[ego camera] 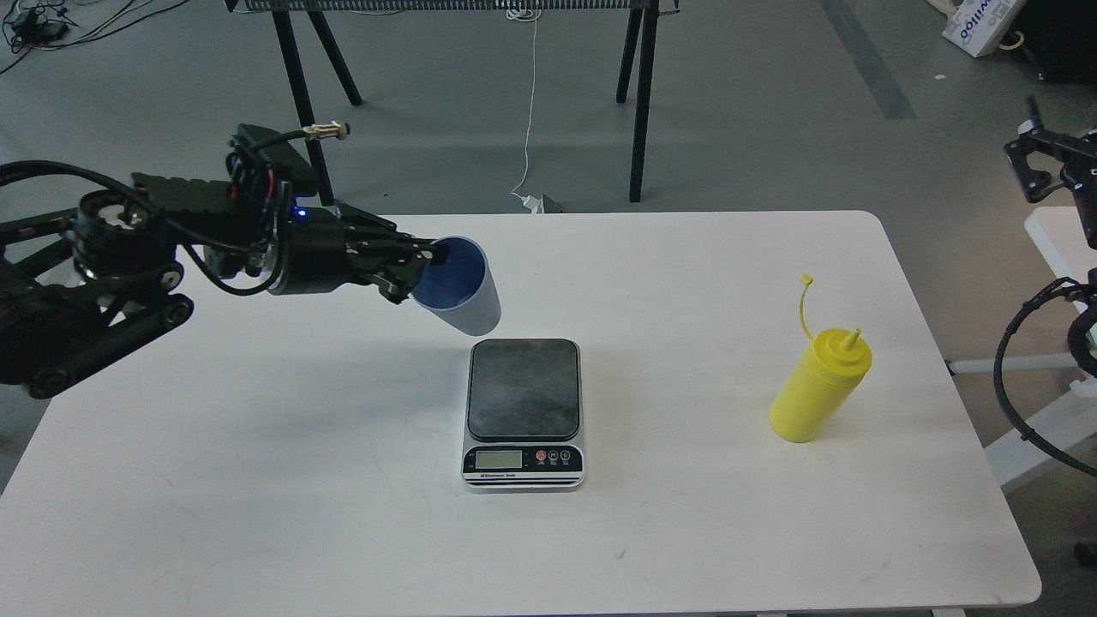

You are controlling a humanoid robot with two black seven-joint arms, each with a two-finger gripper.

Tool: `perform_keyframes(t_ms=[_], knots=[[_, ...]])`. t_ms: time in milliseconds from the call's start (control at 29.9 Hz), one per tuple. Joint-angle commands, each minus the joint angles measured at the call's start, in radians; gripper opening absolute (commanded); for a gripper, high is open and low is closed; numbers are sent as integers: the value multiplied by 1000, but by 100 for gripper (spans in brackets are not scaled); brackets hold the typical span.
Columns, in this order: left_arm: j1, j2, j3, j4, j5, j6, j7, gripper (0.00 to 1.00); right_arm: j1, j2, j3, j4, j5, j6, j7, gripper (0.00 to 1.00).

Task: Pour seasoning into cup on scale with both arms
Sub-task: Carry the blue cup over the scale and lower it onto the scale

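Observation:
My left gripper (426, 261) is shut on the rim of the light blue-grey cup (463, 296) and holds it in the air, tilted, just left of and above the far edge of the scale (524, 410). The scale's dark plate is bare. The yellow seasoning bottle (820, 386) stands upright at the right of the table, its cap hanging off on its tether. My right gripper (1028, 154) is off the table at the far right edge of the view, seen small and dark.
The white table (343, 480) carries only the scale and the bottle. Black trestle legs (638, 103) and a white cable (529, 111) stand on the floor beyond the table's far edge.

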Motion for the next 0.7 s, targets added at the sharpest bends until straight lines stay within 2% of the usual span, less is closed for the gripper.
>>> perform_keyframes(t_ms=[0, 200, 434, 535, 668], knots=[[9, -103, 3, -1, 45, -78, 65, 4, 0, -10, 0, -1, 0, 0, 0, 99], [9, -186, 59, 65, 108, -83, 82, 5, 5, -28, 1, 0, 0, 0, -5, 99], [7, -192, 93, 102, 128, -81, 84, 8, 6, -37, 0, 0, 0, 0, -5, 99], [4, -194, 93, 108, 129, -81, 82, 14, 9, -34, 0, 0, 0, 0, -5, 99], [1, -195, 92, 108, 128, -82, 82, 30, 14, -33, 0, 0, 0, 0, -5, 99]])
